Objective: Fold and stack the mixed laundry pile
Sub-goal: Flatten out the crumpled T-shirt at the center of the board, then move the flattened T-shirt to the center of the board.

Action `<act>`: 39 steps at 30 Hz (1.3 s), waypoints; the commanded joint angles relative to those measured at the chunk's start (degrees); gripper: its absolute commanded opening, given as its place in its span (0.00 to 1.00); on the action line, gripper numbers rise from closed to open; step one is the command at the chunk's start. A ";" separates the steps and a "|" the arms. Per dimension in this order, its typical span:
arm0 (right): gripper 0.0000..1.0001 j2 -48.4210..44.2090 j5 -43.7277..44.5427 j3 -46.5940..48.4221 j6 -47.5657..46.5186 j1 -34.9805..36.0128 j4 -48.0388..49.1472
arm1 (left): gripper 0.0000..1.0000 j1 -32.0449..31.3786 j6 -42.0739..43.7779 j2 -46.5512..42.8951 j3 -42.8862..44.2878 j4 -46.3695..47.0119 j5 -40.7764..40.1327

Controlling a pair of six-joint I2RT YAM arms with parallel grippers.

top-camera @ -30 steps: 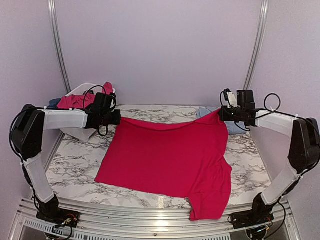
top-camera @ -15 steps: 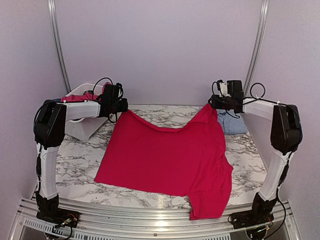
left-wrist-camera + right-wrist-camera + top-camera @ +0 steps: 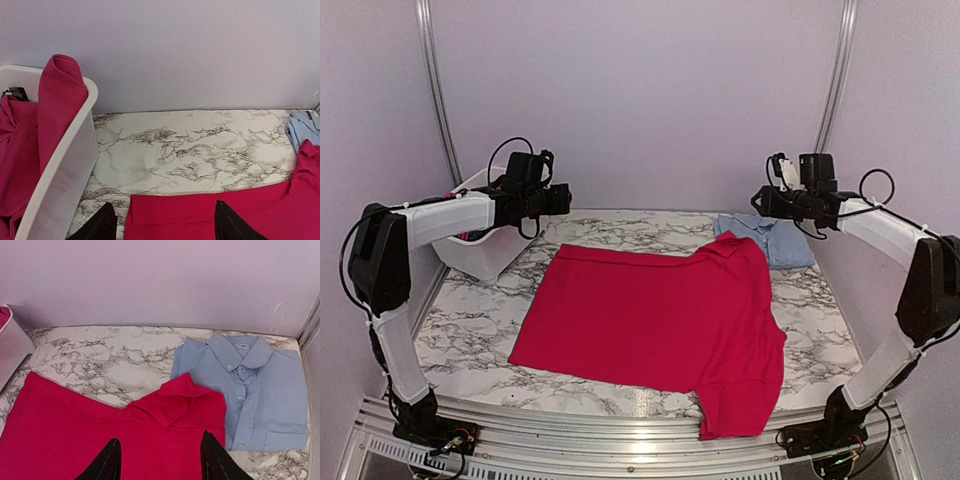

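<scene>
- Now hovers with the left gripper (image 3: 558, 200) above and just beyond the far-left corner of the red shirt (image 3: 655, 320), jaws parted, grasping nothing.
- Likewise holds the right gripper (image 3: 763, 203) parted and empty over the far-right corner, just above a small bunched flap of red cloth.
- Finds the red shirt spread flat on the marble table (image 3: 470, 330), long axis running left to right between the 2 arms, near-right part draping over the table's near edge.
- Puts each far corner just below its own gripper: left arm nearer the left corner, right arm nearer the right, so probably 1 corner per arm for the coming fold.
- Suggests smoothing the far-right flap first, since a fold over that lump would likely set crooked.
- Reads as thin, matte knit, nearly free of wrinkles; likely to sag and slide on the slick veined marble once lifted.
- Sets the light blue shirt (image 3: 260, 390), folded with collar and buttons up, at the far-right of the table, touching the red flap; crisper woven cloth with a chest pocket.
- Leaves more red garments (image 3: 20, 150) draped in and over the rim of the rigid white plastic basket (image 3: 485, 255) at far left.
</scene>
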 commanded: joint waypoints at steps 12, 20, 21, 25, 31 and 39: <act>0.42 -9.01 -0.64 -21.76 2.64 1.06 -0.06 | 0.38 -3.24 0.80 9.99 -8.70 -4.55 2.56; 0.44 -5.59 1.67 -22.47 2.41 -0.56 0.18 | 0.28 -1.51 -0.63 14.23 -8.53 -13.13 -7.87; 0.45 -5.59 1.92 -22.58 2.37 -0.61 0.06 | 0.27 -1.21 -0.70 14.32 -9.07 -13.65 -8.52; 0.45 -5.67 3.91 -23.30 2.79 -0.94 -0.21 | 0.24 -0.20 -2.57 13.47 -11.76 -15.96 -12.70; 0.45 -5.67 4.57 -24.53 2.91 -1.62 -0.06 | 0.23 0.10 -4.73 8.97 -15.63 -16.11 -15.01; 0.37 -8.25 2.98 -24.91 1.26 2.70 -2.85 | 0.44 -1.71 -3.68 0.32 -16.57 -16.63 -15.98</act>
